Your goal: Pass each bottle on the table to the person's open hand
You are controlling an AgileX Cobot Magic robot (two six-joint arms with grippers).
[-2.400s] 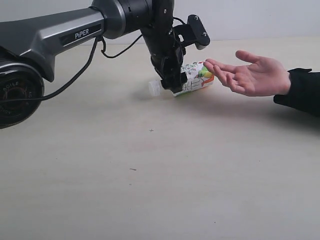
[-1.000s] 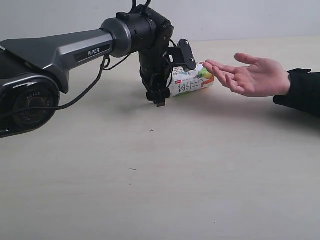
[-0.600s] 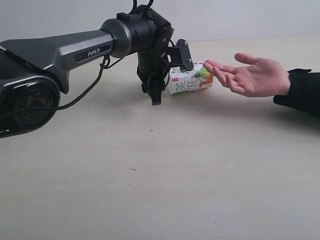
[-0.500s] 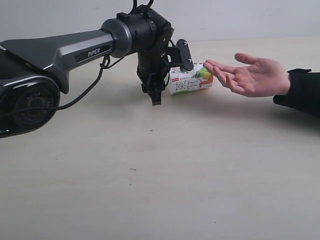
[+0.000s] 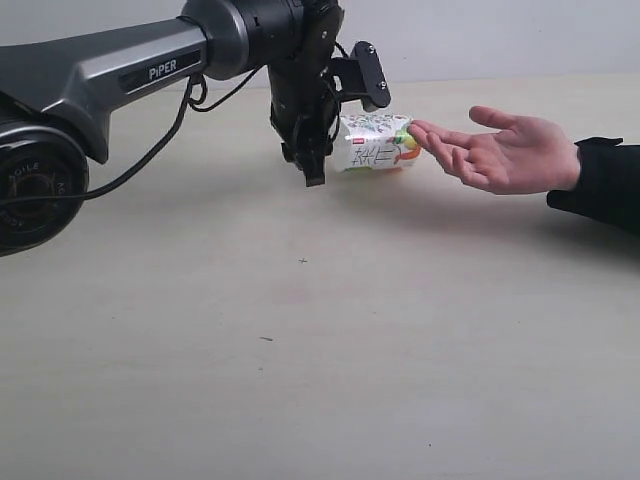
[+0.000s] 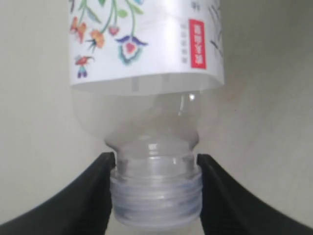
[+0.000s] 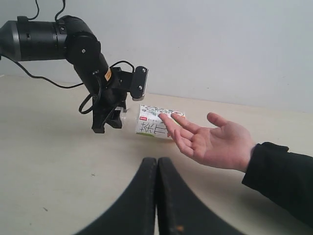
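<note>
Here, nearest the exterior camera, one table lies pale and flat, marked by two small dark specks. Beyond them one grey arm reaches in from the left and ends in the left gripper, which points downward. One bottle is in view: squarish, clear, with a white floral label. It lies horizontally in that gripper, its neck toward the arm and its base toward the person. It appears held just off the table, with a shadow beneath it.

In the left wrist view the two black fingers stand partly apart, one on each side of the bottle's ribbed neck and pressed against it, so the left gripper is clamped on the bottle.

Just beyond the bottle's base is one hand, palm up and open, in a black sleeve. Its fingertips meet the base end of the bottle's label, while the palm holds nothing.

In the right wrist view the right gripper has both fingers pressed together and holds nothing. It sits well apart from the bottle and the hand, which lie farther off. A plain pale wall closes the scene behind the table.
</note>
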